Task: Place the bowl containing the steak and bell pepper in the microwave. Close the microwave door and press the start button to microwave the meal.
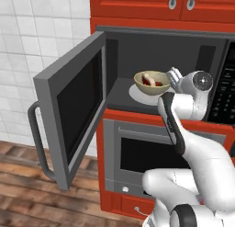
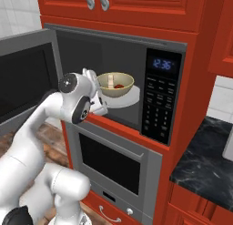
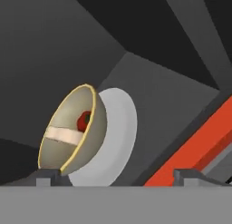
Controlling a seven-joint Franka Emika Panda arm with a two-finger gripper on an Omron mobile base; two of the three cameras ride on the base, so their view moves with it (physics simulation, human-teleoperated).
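Observation:
The tan-yellow bowl (image 1: 152, 82) (image 2: 115, 84) (image 3: 68, 132) rests on a white turntable plate (image 1: 137, 93) (image 2: 129, 99) (image 3: 118, 137) inside the microwave (image 1: 151, 51) (image 2: 91, 46). In it lie the steak (image 1: 148, 78) (image 2: 110, 84) (image 3: 63, 135) and the red bell pepper (image 1: 158, 83) (image 2: 119, 86) (image 3: 84, 121). My gripper (image 1: 173, 76) (image 2: 94, 78) (image 3: 118, 175) stands open at the cavity mouth, just short of the bowl, holding nothing. The bowl sits off to one fingertip's side rather than between the tips. The microwave door (image 1: 69, 111) (image 2: 22, 78) hangs wide open to the left.
The door's curved handle (image 1: 36, 139) juts out toward the room. A black keypad panel (image 2: 159, 105) (image 1: 227, 93) flanks the cavity on the right. A grey oven (image 1: 137, 152) (image 2: 118, 165) sits below, red cabinets above, and a dark stone counter (image 2: 205, 155) to the right.

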